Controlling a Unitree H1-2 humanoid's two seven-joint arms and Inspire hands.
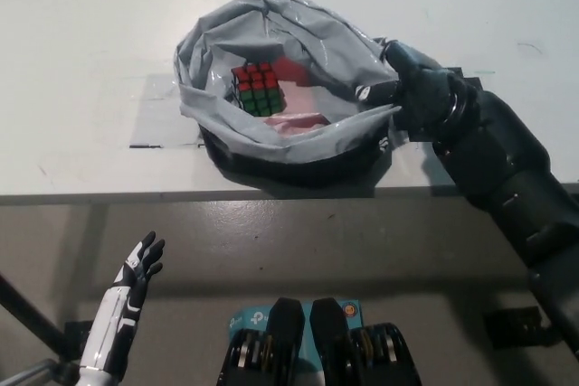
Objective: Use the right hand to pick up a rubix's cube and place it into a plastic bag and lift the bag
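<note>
Head view: the black right hand [412,88] is clenched on the right rim of the grey plastic bag [298,137], which sits on the white table [90,33] near its front edge. The Rubik's cube [256,88] lies inside the bag, to the left of that hand, red face up. The white left hand [136,277] rests well below and left, off the table, fingers spread and empty.

The cube [257,89] sits inside the bag [298,29] on the table [81,33] near its front edge, with the right hand [418,88] apparently gripping the bag's right rim and the left hand [137,268] below the table's front edge.
</note>
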